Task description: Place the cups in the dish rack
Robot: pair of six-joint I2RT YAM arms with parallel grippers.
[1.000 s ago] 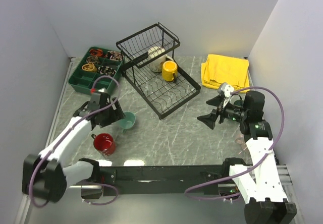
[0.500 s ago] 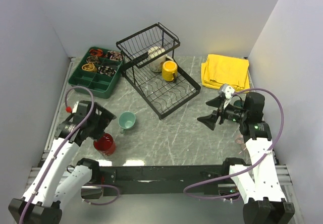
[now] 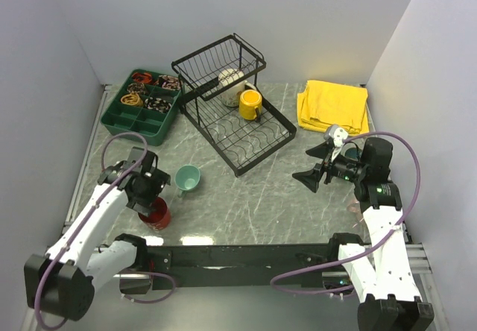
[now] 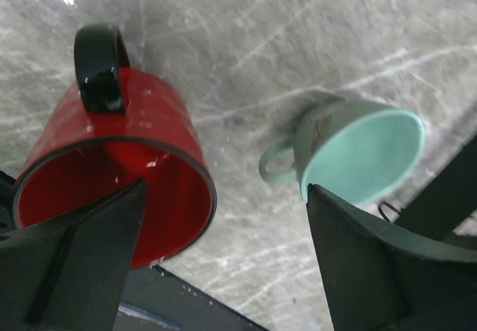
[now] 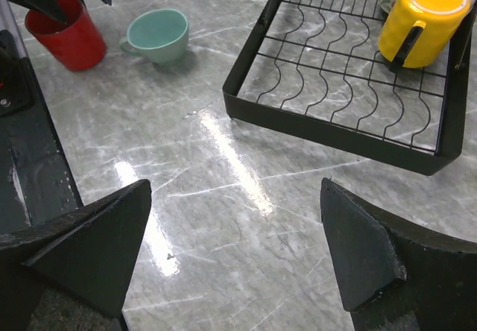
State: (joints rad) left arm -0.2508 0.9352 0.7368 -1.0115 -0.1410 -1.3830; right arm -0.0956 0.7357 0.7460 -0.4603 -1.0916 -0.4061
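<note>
Nearest you on the left, the red mug (image 3: pixel 154 212) stands upright by the near edge of the tabletop (image 3: pixel 253 197), with your left tool (image 3: pixel 151 188) hanging right over it. That tool is spread wide and holds nothing. In the wrist view one finger (image 4: pixel 82 249) sits over the red mug's mouth and the other (image 4: pixel 373 264) is out beside the teal mug (image 4: pixel 358 156). That's the danger: the two mugs stand near each other. Come down on this line and you may straddle both rims, pinch neither cleanly, and shove the teal one away. A nudge towards you could push the red mug onto the near rail. The glaze looks slick, so a grip on the rim alone may slip on the lift.

Across on the right, your right tool (image 3: pixel 309 163) is also wide open and empty, held above the tabletop and aimed at the dish rack (image 3: pixel 246 152). It threatens nothing here, though something sits partly hidden behind it that I can't make out.

Further back, the yellow mug (image 3: pixel 250 103) is on the rack's slotted tray and the cream mug (image 3: pixel 231 77) is behind it, under the raised basket. Carry a mug in low and you could clip the near rim of the rack or bump the yellow one.
</note>
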